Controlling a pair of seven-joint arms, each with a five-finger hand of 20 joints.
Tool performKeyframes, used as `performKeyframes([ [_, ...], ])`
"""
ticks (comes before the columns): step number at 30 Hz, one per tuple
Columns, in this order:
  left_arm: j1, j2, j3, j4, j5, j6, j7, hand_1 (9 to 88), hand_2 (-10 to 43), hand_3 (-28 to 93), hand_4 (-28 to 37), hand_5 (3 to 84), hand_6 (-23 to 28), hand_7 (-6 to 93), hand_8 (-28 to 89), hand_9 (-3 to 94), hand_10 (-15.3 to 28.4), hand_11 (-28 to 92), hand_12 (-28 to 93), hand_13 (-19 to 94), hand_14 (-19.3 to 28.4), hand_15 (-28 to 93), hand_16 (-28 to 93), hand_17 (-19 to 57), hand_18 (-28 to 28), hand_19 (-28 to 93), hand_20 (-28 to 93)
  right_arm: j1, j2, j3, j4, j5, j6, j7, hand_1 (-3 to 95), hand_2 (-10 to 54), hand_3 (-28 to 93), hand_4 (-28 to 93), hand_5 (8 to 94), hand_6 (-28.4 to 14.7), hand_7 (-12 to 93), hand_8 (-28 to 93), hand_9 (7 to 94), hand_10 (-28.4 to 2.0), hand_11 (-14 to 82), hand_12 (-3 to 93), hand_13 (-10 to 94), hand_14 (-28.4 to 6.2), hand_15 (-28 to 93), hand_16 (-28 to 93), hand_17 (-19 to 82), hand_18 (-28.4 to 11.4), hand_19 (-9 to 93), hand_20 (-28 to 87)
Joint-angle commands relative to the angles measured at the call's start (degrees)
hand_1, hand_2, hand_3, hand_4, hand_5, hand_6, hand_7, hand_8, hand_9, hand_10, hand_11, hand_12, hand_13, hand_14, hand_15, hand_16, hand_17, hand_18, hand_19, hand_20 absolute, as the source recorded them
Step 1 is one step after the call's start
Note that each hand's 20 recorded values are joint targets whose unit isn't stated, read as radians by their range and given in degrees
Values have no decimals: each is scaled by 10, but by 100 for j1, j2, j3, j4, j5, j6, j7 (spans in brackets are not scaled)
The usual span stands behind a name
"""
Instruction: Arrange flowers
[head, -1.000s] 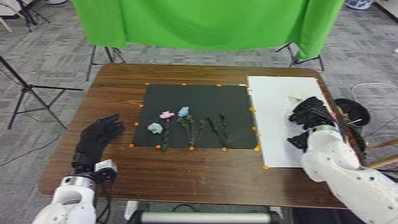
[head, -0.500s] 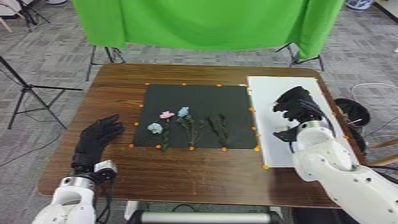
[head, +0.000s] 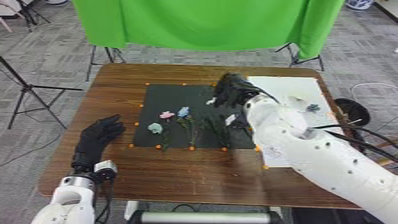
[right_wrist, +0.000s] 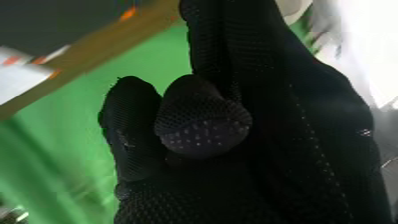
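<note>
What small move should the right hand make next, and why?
Probably lower the right hand gently toward the black mat: it is over the mat's far right part, a white bloom shows beside it, and the pink flower and blue flower lie there.

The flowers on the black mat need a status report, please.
Right hand over black mat, far right corner. Left hand open, left side of table. Pink flower and blue flower lying on mat. Right arm partly covers white sheet.

The mat (head: 182, 93) is black, the sheet (head: 286, 86) white — one flower (head: 167, 114) pink.
</note>
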Motion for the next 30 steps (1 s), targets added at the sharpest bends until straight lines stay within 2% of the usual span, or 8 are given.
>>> performKeyframes([
  [1, 173, 1, 64, 175, -10, -45, -216, 198, -44, 675, -283, 507, 11, 171, -65, 487, 131, 187, 146, 407, 164, 207, 10, 105, 125, 87, 214, 253, -659, -451, 318, -279, -238, 5, 610, -95, 620, -189, 816, 11, 216, 51, 885, -119, 63, 380, 913, -13, 660, 312, 667, -139, 932, 594],
  [15, 116, -27, 81, 212, -19, -57, -210, 197, -43, 677, -283, 506, 11, 171, -65, 487, 132, 187, 146, 408, 164, 205, 10, 105, 125, 86, 214, 259, -858, -662, 828, -622, -202, 93, 603, -95, 622, -187, 810, 16, 219, 50, 876, -114, 58, 374, 908, -15, 660, 313, 662, -137, 932, 592],
  [23, 115, -39, 105, 215, -16, -62, -212, 196, -43, 676, -283, 506, 11, 171, -65, 487, 132, 186, 146, 407, 165, 206, 11, 105, 124, 86, 214, 238, -886, -654, 903, -543, -141, 125, 598, -95, 624, -187, 806, 18, 222, 49, 872, -112, 56, 371, 907, -16, 661, 312, 661, -138, 932, 592],
  [30, 73, -23, 100, 228, 10, -76, -223, 199, -50, 685, -283, 505, 11, 170, -64, 487, 131, 187, 146, 407, 165, 207, 11, 106, 124, 86, 214, 284, -881, -639, 865, -483, -226, 130, 579, -95, 632, -171, 755, 18, 212, 40, 813, -110, 56, 334, 899, -15, 663, 313, 653, -135, 932, 593],
])
